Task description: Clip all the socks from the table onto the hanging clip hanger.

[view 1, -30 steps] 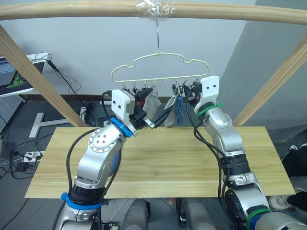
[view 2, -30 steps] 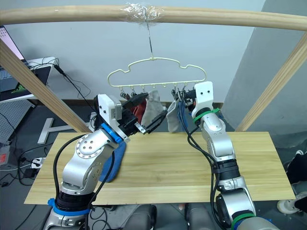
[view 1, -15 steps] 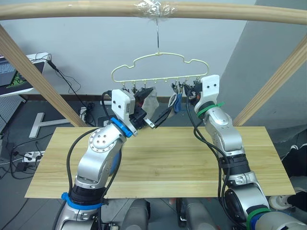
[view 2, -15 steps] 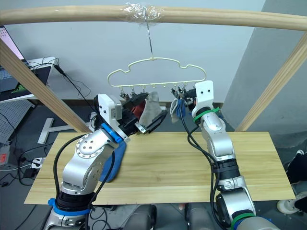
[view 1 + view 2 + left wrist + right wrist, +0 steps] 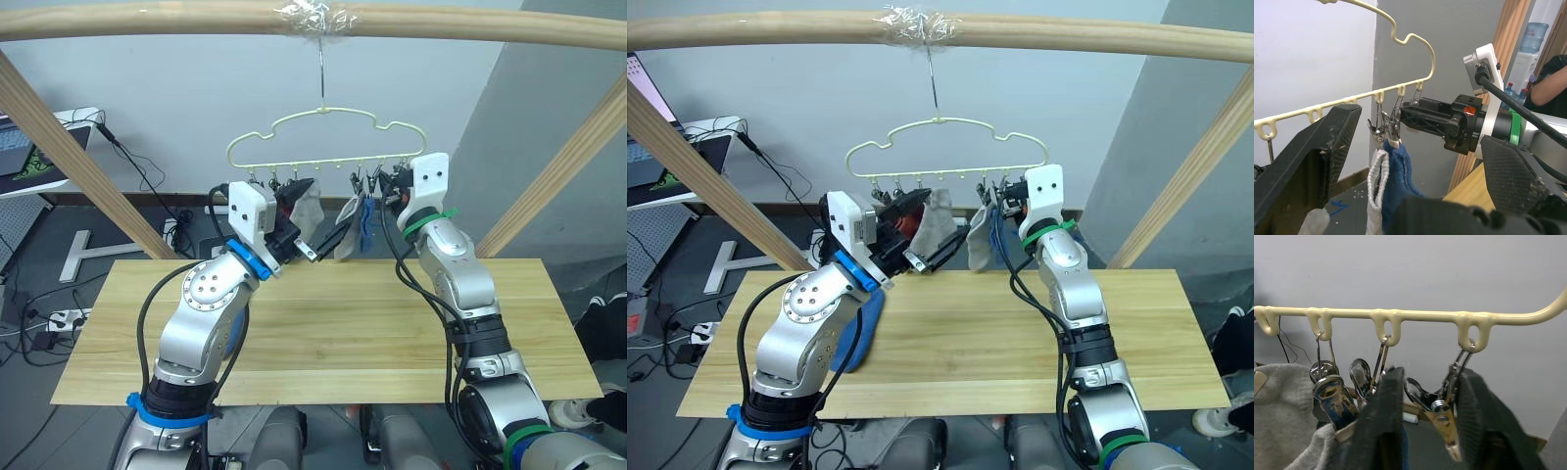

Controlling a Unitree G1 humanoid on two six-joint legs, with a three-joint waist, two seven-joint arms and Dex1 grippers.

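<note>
The pale yellow clip hanger (image 5: 325, 111) hangs by its hook from the top bar. A light grey sock (image 5: 310, 204), a second grey sock (image 5: 347, 233) and a blue sock (image 5: 366, 223) hang clipped to it. A rust red sock (image 5: 908, 223) shows behind my left gripper (image 5: 318, 220), which is open, with the grey and blue pair (image 5: 1393, 171) hanging beyond its fingertips. My right gripper (image 5: 1431, 374) is closing at the hanger's right end, and the end clip (image 5: 1444, 418) sits between its fingers. Another blue sock (image 5: 865, 328) lies on the table (image 5: 372, 333) under my left arm.
A thick wooden bar (image 5: 147, 20) runs overhead, with slanted wooden posts at left (image 5: 78, 157) and right (image 5: 558, 171). Cables and a power strip (image 5: 59, 318) lie on the floor at left. A person (image 5: 1547, 78) stands beyond the right arm.
Half a second ago the grey and blue socks at the hanger's right were swung up; now they hang straight down again. Both arms have barely moved.
</note>
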